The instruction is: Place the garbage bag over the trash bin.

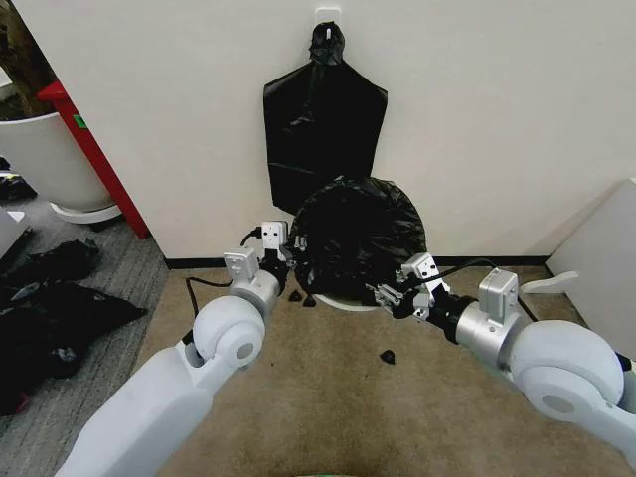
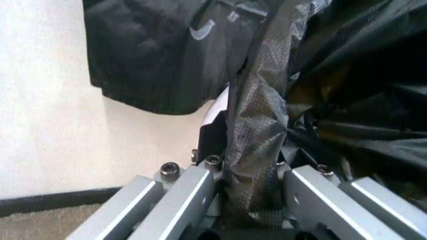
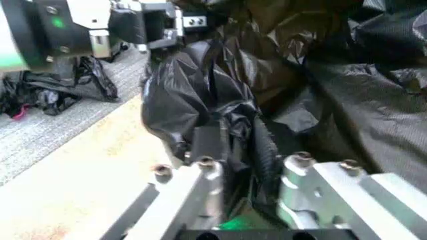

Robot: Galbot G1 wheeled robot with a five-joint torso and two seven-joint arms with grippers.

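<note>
The glossy black garbage bag is spread in a rounded dome over the trash bin, of which a white curved strip shows below the plastic. My left gripper is at the bag's left edge, shut on a fold of the garbage bag between its textured pads. At the bag's lower right edge my right gripper is also shut, pinching a bunched fold of the garbage bag. The left gripper appears farther off in the right wrist view.
A black bag hangs on the wall right behind the bin. Small black scraps lie on the tan carpet. At the left are a large white tub, a red frame and black plastic heaps. A white panel stands at the right.
</note>
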